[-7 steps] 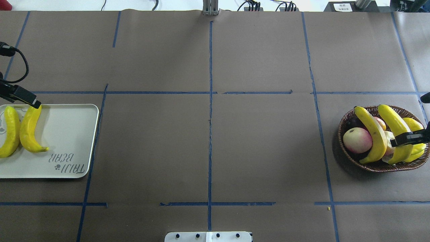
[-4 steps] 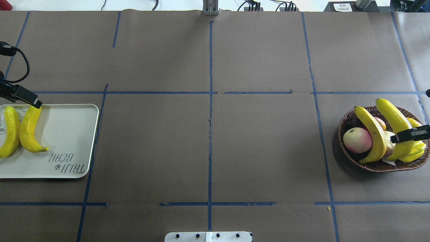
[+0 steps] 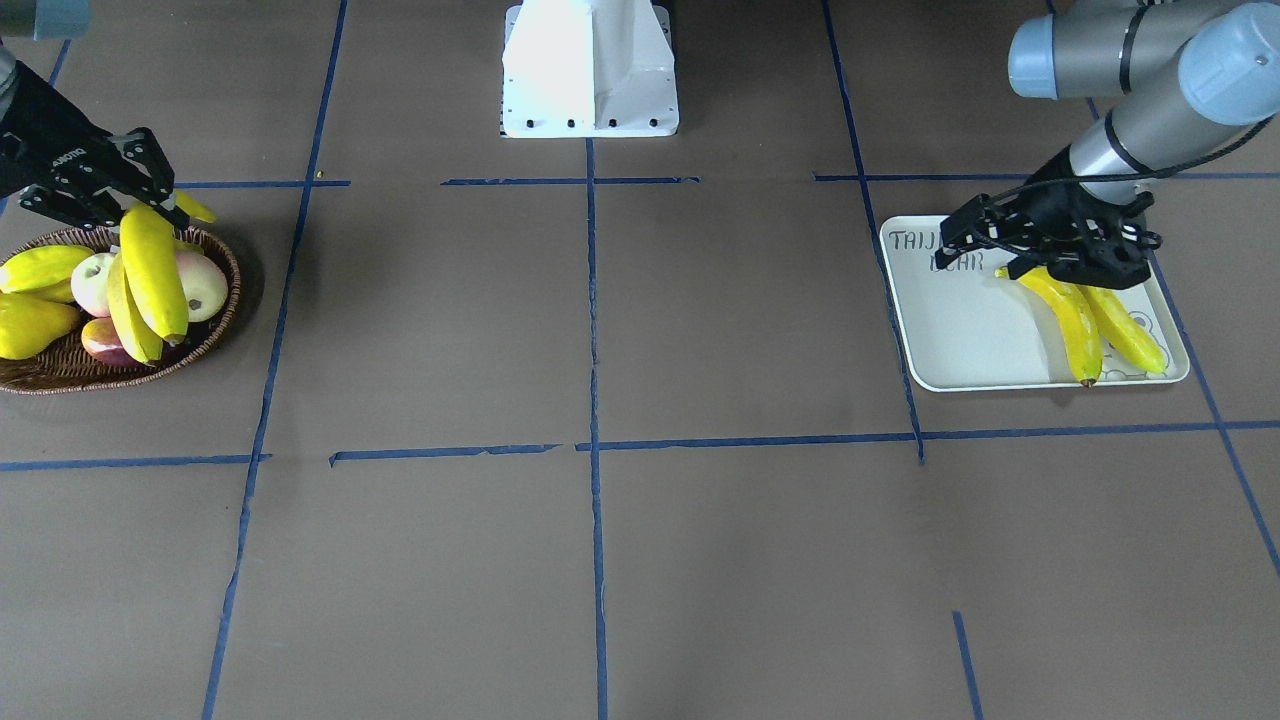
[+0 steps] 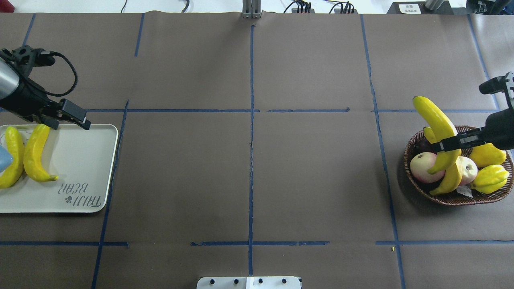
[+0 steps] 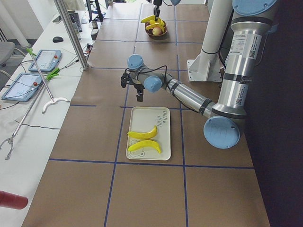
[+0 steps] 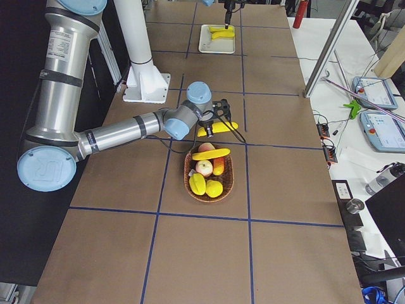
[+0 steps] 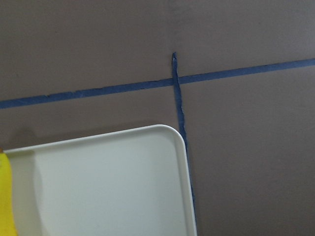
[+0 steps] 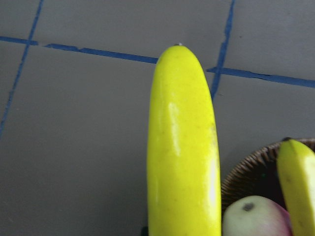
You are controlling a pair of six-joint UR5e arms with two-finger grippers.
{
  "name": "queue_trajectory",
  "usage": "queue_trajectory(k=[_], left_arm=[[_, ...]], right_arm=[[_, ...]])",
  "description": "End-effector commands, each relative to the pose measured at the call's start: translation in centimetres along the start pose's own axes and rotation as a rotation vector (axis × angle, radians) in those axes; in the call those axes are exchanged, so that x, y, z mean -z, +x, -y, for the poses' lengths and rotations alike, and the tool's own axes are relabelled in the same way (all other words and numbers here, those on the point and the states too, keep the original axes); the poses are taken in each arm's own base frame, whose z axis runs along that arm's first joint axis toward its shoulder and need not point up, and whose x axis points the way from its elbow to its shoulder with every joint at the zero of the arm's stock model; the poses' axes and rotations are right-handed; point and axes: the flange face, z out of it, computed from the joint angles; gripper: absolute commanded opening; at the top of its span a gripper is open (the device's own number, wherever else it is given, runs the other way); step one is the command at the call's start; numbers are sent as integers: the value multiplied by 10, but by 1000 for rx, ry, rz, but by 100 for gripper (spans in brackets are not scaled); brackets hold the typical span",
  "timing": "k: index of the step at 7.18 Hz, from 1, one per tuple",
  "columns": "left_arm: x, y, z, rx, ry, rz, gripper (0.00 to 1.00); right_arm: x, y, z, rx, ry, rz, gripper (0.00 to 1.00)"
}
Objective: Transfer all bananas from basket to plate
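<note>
- At the left end of the table (image 4: pixel 192 180) we find the plate (image 4: pixel 80 160). Two bananas (image 4: pixel 14 156) lie on it side by side, long axes running away from the robot, and the half toward the table's centre is bare
- The left gripper (image 4: pixel 69 122) hovers over the plate's far edge, just beside the top end of the inner banana (image 4: pixel 36 154). Its jaws stand apart and hold nothing
- Between plate and basket (image 4: pixel 417 188) we note only brown covering and blue tape lines (image 4: pixel 251 160); the two lie well apart
- At the right end, the right gripper (image 4: pixel 445 145) is clamped across the lower half of a third banana (image 4: pixel 435 116). That banana is raised above the basket's centre-side rim, its long axis running away from the robot and crosswise to the jaws
- A fourth banana (image 4: pixel 449 182) remains in the basket beneath it, leaning on the apples (image 4: pixel 425 166), with the mango-like fruits (image 4: pixel 488 154) beside
- Assessment: two of the four are delivered. The plate lies straight to the left of the held banana, across the whole table, and the left arm is much the nearer to it. The banana's axis already roughly matches the pair on the plate, so little turning seems needed. We cannot say whether the right arm can reach the plate or must hand the banana over
</note>
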Motion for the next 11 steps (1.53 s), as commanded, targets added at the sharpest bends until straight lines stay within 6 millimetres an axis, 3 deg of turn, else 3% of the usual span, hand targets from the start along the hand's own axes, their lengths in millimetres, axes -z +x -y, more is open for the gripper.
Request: queue_trajectory(k=[1,2,3,6,8,11], left_arm=[[21,62,-14,122,32,-74,99],[29,86,-6,147,41,-104,99],[33,101,-3,176,43,-124,99],[27,172,-9,220,6,-184,99],[33,186,-6,232,13,-222,99],[29,208,-2,274,11,-301,99]], right_arm=[[-42,-88,19,-40,27,63,3],[-67,-134,33,-43,33,103,3],[-87,-167,43,-81,37,132,3],[-132,-296,51,-155,92,227,2],[-141,-347,54,-194,91,276,3],[-137,-388,41,-264,115,361,3]])
